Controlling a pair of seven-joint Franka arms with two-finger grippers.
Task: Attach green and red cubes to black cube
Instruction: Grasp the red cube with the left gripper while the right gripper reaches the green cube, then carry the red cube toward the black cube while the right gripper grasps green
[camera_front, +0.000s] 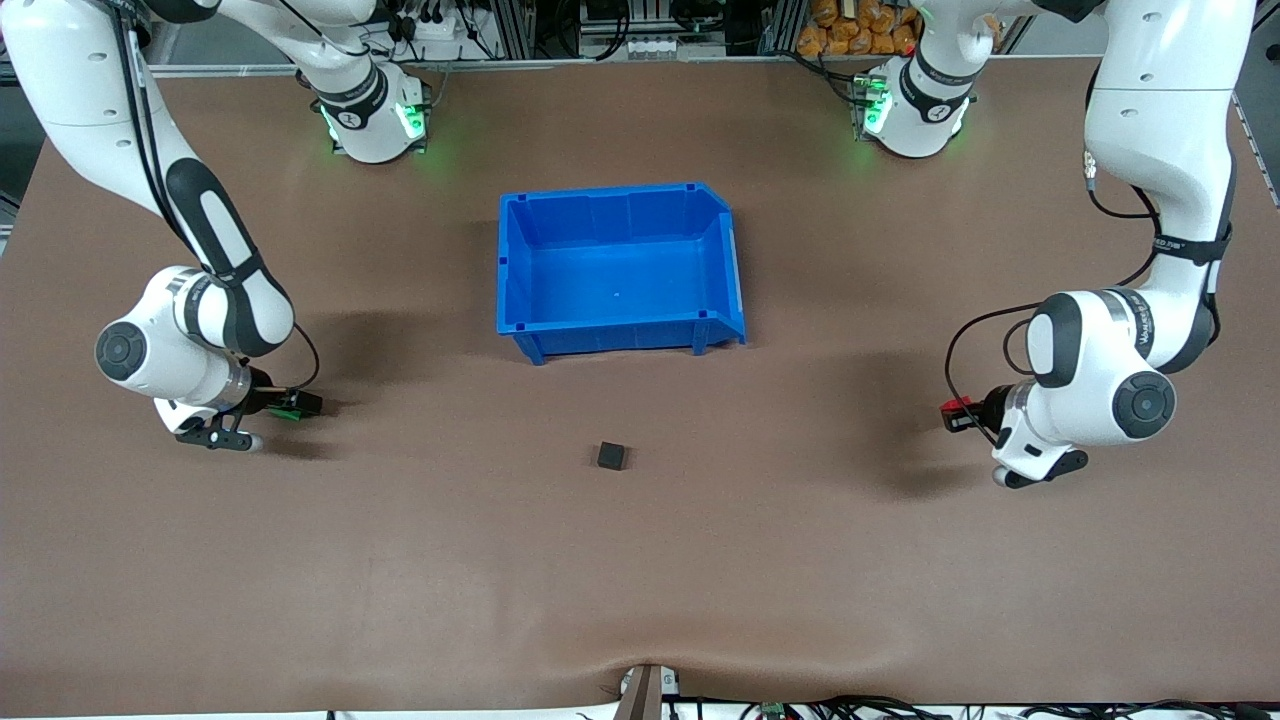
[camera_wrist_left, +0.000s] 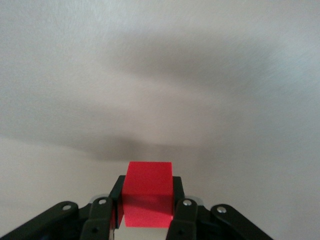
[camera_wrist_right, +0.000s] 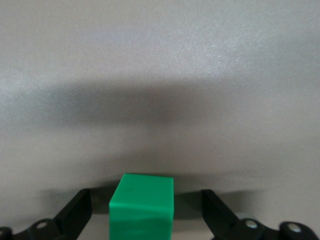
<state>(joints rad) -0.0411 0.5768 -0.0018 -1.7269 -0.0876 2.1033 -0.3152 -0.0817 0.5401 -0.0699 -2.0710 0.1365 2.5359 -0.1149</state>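
A robotics lab: two white arm bases (camera_front: 370, 115) bolted to a brown tabletop (camera_front: 640, 580), with cables and aluminium framing above the blue bin (camera_front: 735, 270).

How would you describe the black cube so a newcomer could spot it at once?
Find the big blue bin in the middle of the table. The black cube sits alone on the brown mat, nearer to the front camera than the bin. Unlike the red cube and green cube, it sits between no gripper fingers.

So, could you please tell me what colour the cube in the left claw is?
Bright red cube; the left wrist view shows it best.
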